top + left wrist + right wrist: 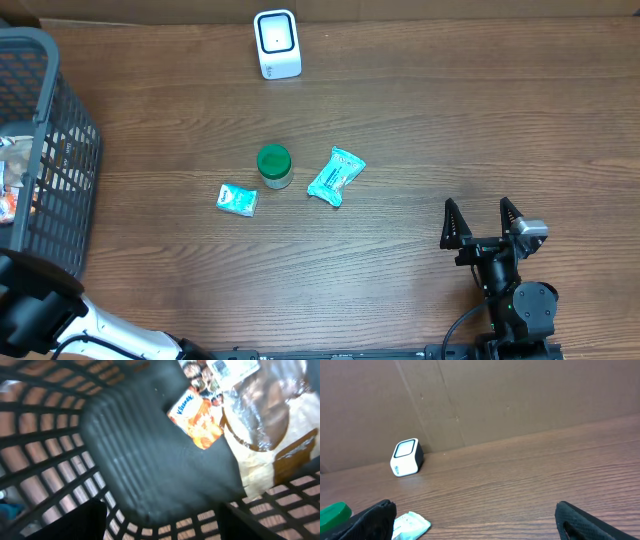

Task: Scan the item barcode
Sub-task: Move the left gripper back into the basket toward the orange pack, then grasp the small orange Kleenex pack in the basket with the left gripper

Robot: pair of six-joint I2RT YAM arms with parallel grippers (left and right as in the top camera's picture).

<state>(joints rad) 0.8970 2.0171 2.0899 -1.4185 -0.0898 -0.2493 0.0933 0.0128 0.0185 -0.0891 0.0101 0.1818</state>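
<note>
Two pincers, both empty. Left pincer (162,507) hangs above the basket (70,160), jaws apart with only bare basket floor between them. Right pincer (478,206) sits released at the near right of the worktop (420,120), well apart from everything. Likely item: the orange tissue pack (196,417), lying flat in the basket against a shiny bag (260,415) (which item is meant I cannot tell; a jar (274,165), a teal packet (336,176) and a smaller packet (237,199) also lie mid-worktop). Scanner (277,44) stands at the far edge, well apart from the basket. Risks, as judged: the pack lies off to one side of the jaws, so closing here would catch nothing. A flat, slick pack may slide away, or come up with the bag's film pinched along. The mesh walls could snag a finger on lifting out. The barcode face is not identified, so the pack may reach the scanner turned the wrong way.
</note>
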